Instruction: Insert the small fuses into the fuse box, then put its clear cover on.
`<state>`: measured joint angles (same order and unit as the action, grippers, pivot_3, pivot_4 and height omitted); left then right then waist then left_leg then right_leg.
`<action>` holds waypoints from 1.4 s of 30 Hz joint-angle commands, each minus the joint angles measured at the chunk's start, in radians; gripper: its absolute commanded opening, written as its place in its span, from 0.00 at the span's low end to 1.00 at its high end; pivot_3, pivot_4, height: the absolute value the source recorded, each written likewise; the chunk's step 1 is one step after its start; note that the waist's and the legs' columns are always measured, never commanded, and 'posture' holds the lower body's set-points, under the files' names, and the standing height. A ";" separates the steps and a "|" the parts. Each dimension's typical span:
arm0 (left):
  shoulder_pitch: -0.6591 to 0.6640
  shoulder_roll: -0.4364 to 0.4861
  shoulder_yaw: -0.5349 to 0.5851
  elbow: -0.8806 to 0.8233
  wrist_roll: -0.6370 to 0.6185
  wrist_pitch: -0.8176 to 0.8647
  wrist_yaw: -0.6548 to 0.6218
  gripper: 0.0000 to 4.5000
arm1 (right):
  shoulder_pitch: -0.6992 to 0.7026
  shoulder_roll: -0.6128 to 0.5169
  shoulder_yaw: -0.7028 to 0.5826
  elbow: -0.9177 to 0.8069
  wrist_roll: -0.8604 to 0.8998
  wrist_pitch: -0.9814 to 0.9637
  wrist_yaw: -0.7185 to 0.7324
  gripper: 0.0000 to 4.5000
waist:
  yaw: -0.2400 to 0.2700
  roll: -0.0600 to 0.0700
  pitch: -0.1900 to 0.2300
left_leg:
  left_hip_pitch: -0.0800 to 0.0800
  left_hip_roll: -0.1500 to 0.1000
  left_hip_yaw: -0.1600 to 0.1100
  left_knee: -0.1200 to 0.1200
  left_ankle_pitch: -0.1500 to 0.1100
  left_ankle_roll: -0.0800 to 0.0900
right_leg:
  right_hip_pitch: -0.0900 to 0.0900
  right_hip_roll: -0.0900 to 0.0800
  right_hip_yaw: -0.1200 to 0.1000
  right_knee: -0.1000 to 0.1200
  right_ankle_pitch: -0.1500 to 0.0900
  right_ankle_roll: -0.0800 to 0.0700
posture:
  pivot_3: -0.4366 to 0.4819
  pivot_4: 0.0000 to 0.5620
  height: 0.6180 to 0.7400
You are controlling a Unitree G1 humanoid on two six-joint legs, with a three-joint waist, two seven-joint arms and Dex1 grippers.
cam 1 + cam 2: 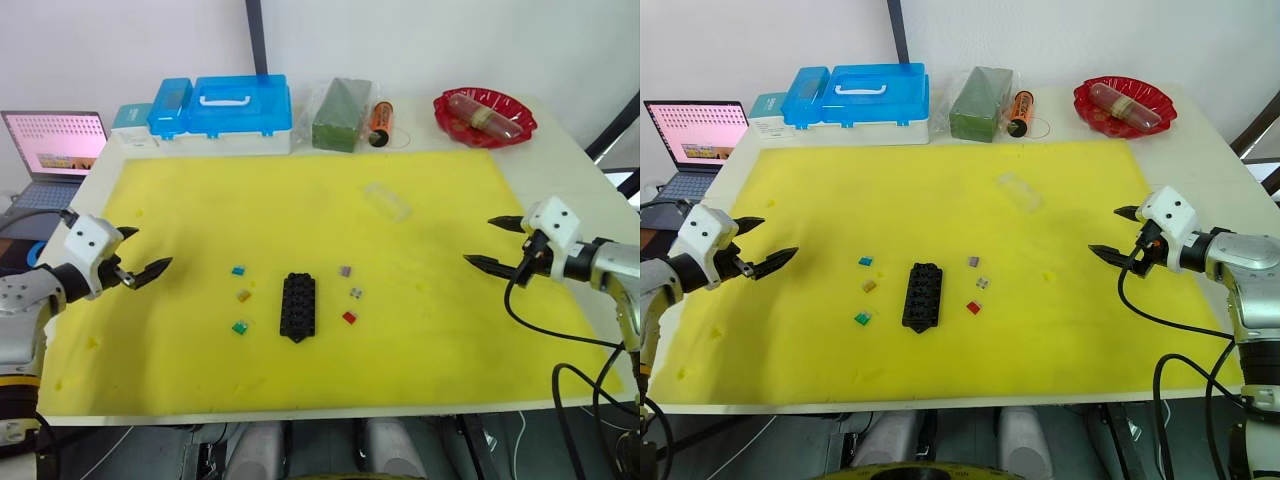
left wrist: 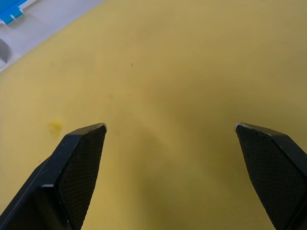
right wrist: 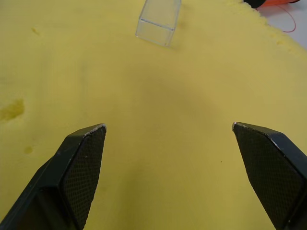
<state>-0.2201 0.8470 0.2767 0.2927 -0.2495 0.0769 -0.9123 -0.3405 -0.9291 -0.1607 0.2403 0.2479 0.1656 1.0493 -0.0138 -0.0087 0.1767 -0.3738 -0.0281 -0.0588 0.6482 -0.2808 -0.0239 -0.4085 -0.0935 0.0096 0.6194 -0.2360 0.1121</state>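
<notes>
— That yellow mat (image 1: 300,210) is looking soft, matt and a little pitted, like foam.
— And the fuse box (image 1: 298,306) is showing dull black plastic, while the clear cover (image 3: 158,21) is gleaming, glassy-smooth. The fingertips (image 3: 81,165) are wearing fine cross-hatched black pads.

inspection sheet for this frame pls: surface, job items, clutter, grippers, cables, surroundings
Surface: yellow foam mat on a white table, a few small dents.
Job's things: black fuse box mid-mat, slots unfilled; three small fuses on its left, three on its right; clear cover lying apart, farther back.
Clutter: blue-lidded case, green block, orange cylinder, red dish, all along the far edge.
Grippers: left gripper and right gripper both open, holding nothing.
Cables: black cable by the right arm.
Surroundings: open laptop far left.
</notes>
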 commanded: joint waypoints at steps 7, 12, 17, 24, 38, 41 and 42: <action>-0.035 0.022 0.015 0.005 0.007 -0.019 0.009 1.00 | 0.007 -0.004 -0.018 -0.038 0.006 -0.011 0.000 1.00 | 0.000 0.000 0.000 | 0.000 0.000 0.000 0.000 0.000 0.000 | 0.000 0.000 0.000 0.000 0.000 0.000 | 0.48 0.27 1.00; -0.036 0.019 0.018 0.008 0.005 -0.016 0.010 1.00 | 0.016 -0.007 -0.020 -0.040 0.006 -0.010 -0.001 1.00 | 0.000 0.000 0.000 | 0.000 0.000 0.000 0.000 0.000 0.000 | 0.000 0.000 0.000 0.000 0.000 0.000 | 0.48 0.27 1.00; -0.037 0.023 0.023 0.012 0.005 -0.018 0.010 1.00 | 0.024 -0.009 -0.023 -0.043 0.007 -0.009 -0.002 1.00 | 0.000 0.000 0.000 | 0.000 0.000 0.000 0.000 0.000 0.000 | 0.000 0.000 0.000 0.000 0.000 0.000 | 0.48 0.27 1.00; -0.034 0.026 0.025 0.015 0.006 -0.028 0.009 1.00 | 0.020 -0.010 -0.022 -0.043 0.007 -0.007 -0.004 1.00 | 0.000 0.000 0.000 | 0.000 0.000 0.000 0.000 0.000 0.000 | 0.000 0.000 0.000 0.000 0.000 0.000 | 0.48 0.27 1.00; -0.020 0.068 0.033 -0.023 -0.093 0.064 -0.150 1.00 | 0.050 -0.005 -0.024 -0.141 0.058 0.026 0.036 1.00 | -0.001 0.000 0.000 | 0.000 0.000 0.000 0.000 0.000 0.000 | 0.000 0.000 0.000 0.001 0.000 0.000 | 0.48 0.27 1.00; -0.015 0.083 0.038 -0.046 -0.124 0.101 -0.193 1.00 | 0.067 -0.009 -0.021 -0.213 0.093 0.055 0.069 1.00 | -0.001 0.000 0.000 | 0.000 0.000 0.000 0.000 0.000 0.000 | 0.000 0.001 0.000 0.001 0.000 0.000 | 0.48 0.27 1.00; -0.014 0.085 0.038 -0.053 -0.131 0.110 -0.202 1.00 | 0.070 -0.008 -0.019 -0.235 0.102 0.064 0.075 1.00 | 0.000 0.000 0.000 | 0.000 0.001 0.000 0.000 0.000 0.000 | 0.000 0.001 0.000 0.001 0.000 0.000 | 0.48 0.27 1.00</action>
<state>-0.2359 0.9060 0.2895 0.2726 -0.3496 0.1714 -1.0907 -0.2725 -0.9293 -0.1609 0.0676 0.3172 0.2190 1.1072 -0.0143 -0.0087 0.1767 -0.3737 -0.0276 -0.0589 0.6485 -0.2808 -0.0239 -0.4085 -0.0928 0.0096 0.6205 -0.2358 0.1125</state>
